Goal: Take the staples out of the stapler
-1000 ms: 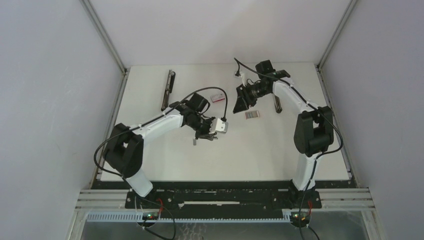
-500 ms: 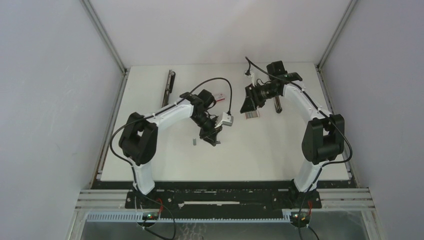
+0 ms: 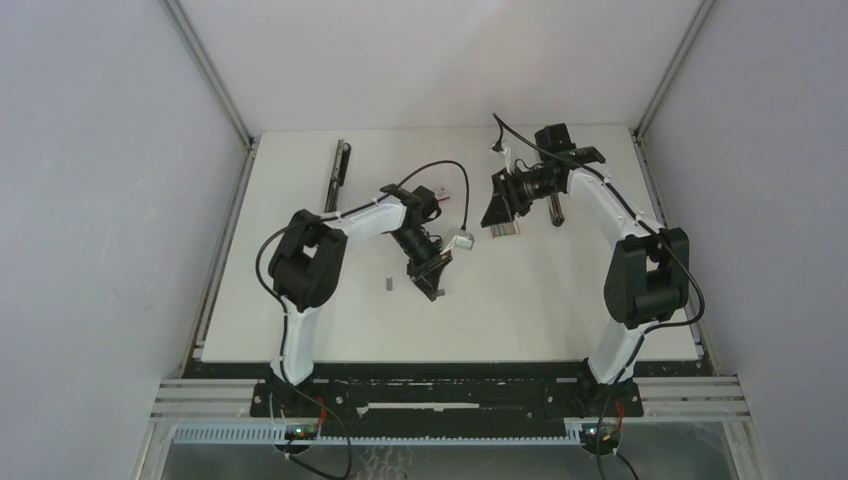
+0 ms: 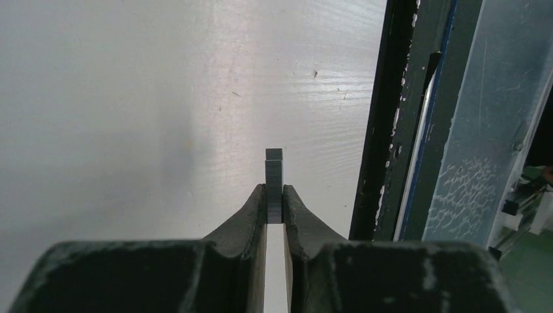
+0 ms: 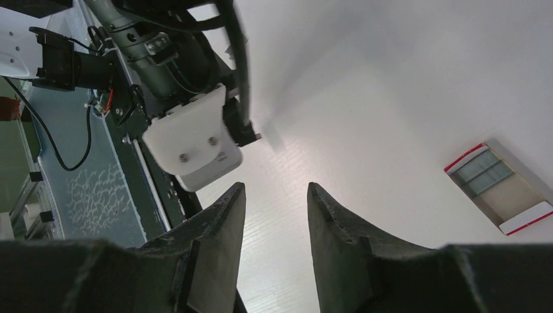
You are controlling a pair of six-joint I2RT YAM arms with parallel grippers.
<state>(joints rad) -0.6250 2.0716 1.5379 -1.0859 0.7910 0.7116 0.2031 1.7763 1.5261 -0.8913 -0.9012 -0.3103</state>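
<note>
My left gripper [image 4: 274, 190] is shut on a short grey strip of staples [image 4: 274, 171] that sticks out past the fingertips, just above the white table. From above, this gripper [image 3: 434, 288] hangs mid-table. Another staple strip [image 3: 388, 284] lies loose on the table to its left. A long black stapler [image 3: 336, 178] lies at the back left. My right gripper [image 5: 275, 189] is open and holds nothing, hovering at the back centre [image 3: 493, 218].
A red-and-white box [image 5: 499, 189] holding grey strips lies beside the right gripper [image 3: 507, 229]. A dark bar-shaped piece [image 3: 555, 208] lies by the right arm. The table's dark near edge [image 4: 385, 130] is close to the left gripper.
The left gripper has moved right and toward the near edge, still holding the strip. The right arm shifted slightly right, then stayed put.
</note>
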